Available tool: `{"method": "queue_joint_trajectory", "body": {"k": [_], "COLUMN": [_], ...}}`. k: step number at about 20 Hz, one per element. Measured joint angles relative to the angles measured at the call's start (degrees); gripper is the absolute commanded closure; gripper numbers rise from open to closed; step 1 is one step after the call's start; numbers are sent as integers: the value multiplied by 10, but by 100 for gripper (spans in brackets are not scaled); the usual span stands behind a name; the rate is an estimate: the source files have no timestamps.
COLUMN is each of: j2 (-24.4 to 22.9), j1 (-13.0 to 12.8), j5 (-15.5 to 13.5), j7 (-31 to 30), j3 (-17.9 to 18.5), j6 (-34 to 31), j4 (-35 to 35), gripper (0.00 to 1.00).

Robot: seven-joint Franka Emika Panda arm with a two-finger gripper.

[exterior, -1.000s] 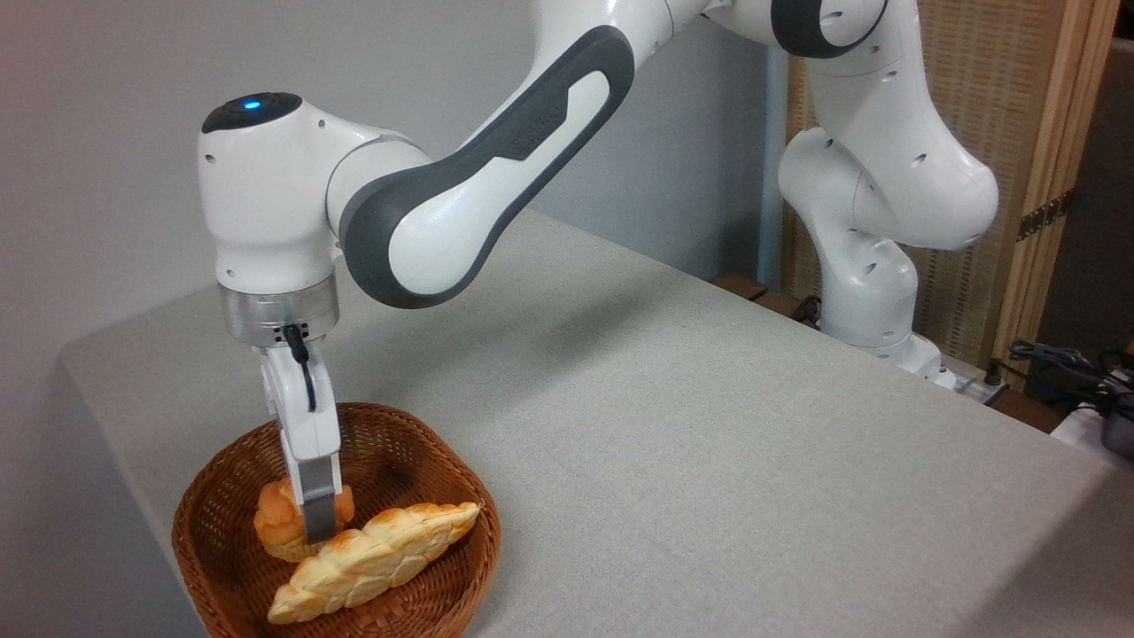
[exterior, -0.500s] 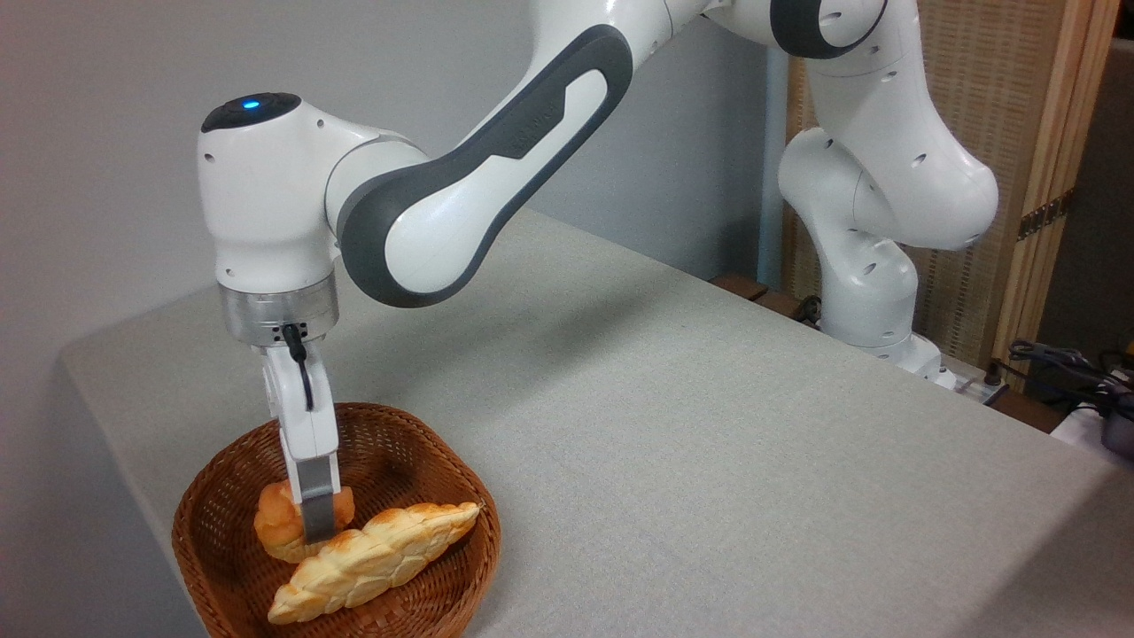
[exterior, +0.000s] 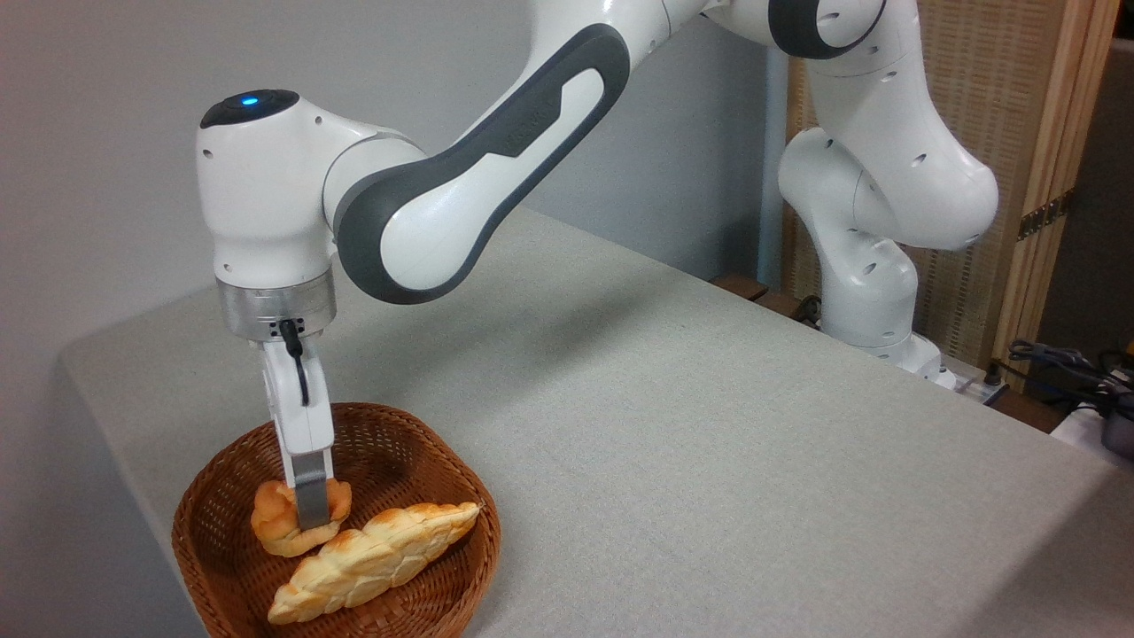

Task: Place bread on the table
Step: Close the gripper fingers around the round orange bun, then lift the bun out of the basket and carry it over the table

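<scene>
While apparently pincer-gripped (exterior: 309, 518), bread (exterior: 275, 523) still in basket.

The bread (exterior: 276, 523) is a small round orange-golden bun with a lobed, knotted top; it sits tilted low at the left; the table (exterior: 673, 425) is a large rectangular surface under light grey-green cloth, running back to the right.

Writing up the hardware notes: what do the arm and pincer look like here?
Glossy white rounded arm links with dark grey inlays at the joints. A dark cap with a blue light tops the wrist, above a silver metal flange ring. A short black cable runs down the narrow white pincer body, which ends in grey metal fingers.
</scene>
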Motion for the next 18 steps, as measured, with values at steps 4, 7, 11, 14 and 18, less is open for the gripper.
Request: {"method": "queue_joint_trajectory", "body": {"k": [4, 7, 11, 14, 18], "j2": [-1, -8, -19, -49, -145], "j1": [0, 0, 0, 2, 5], "j5": [0, 0, 0, -6, -28], "j7": [-1, -12, -36, -42, -43], "j3": [-8, -15, -19, -19, -6], "j6": [1, 2, 1, -33, -200], "j4": [4, 9, 9, 13, 15], "gripper": [63, 63, 60, 53, 33]}}
